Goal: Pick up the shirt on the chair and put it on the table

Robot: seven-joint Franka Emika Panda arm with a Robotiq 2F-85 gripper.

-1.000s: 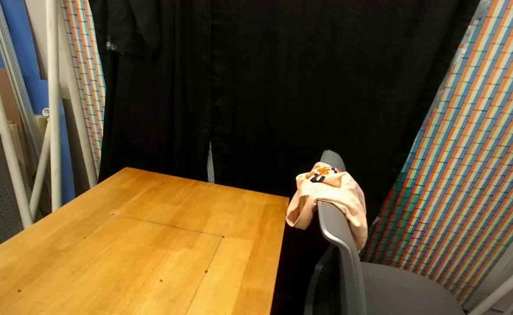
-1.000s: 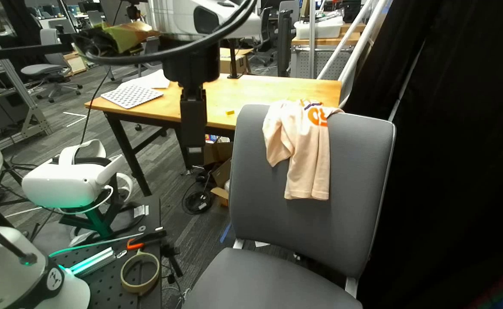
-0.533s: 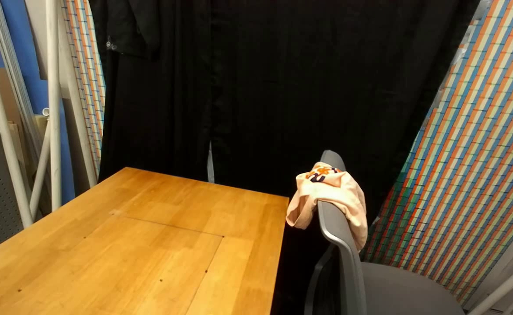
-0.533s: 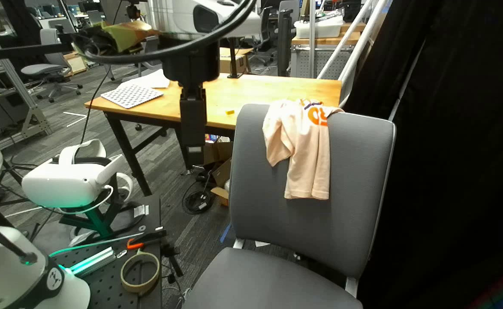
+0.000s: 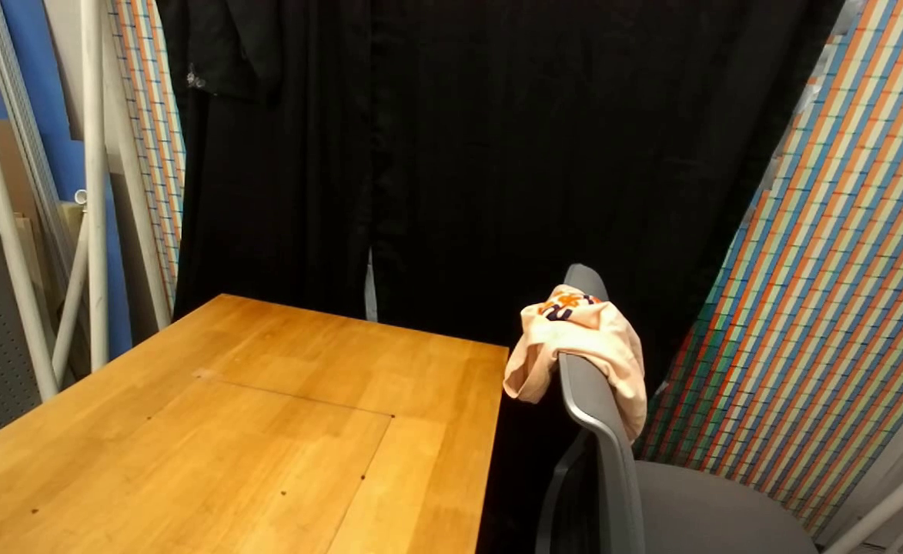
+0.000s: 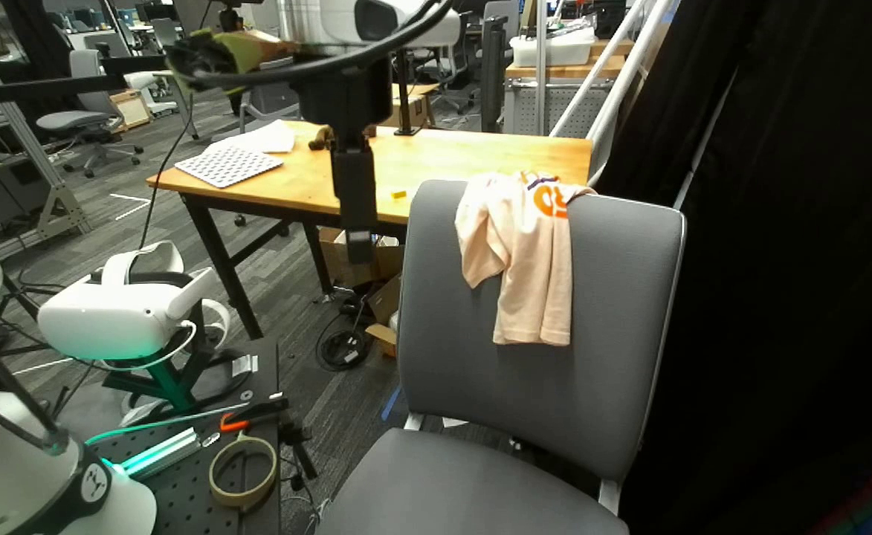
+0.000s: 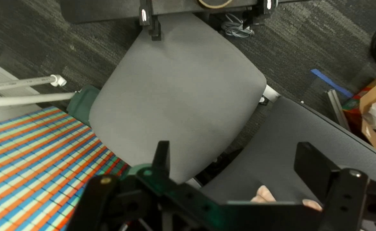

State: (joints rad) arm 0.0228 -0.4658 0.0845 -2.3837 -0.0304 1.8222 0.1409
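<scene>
The peach shirt with orange and navy print hangs over the top of the grey chair's backrest. It also shows in an exterior view, draped down the front of the backrest. In the wrist view only small bits of the shirt show behind the gripper. My gripper is open and empty, above the chair seat. In an exterior view the gripper points down, left of the backrest and apart from the shirt. The wooden table is behind the chair.
On the table lie a white perforated sheet and a small yellow block. A black curtain hangs beside the chair. A white headset and a tape roll are near the robot base. A striped panel stands beside the seat.
My gripper has moved right and slightly up in an exterior view, closer to the backrest. A dark part of it has entered at an exterior view's right edge. The shirt has not moved.
</scene>
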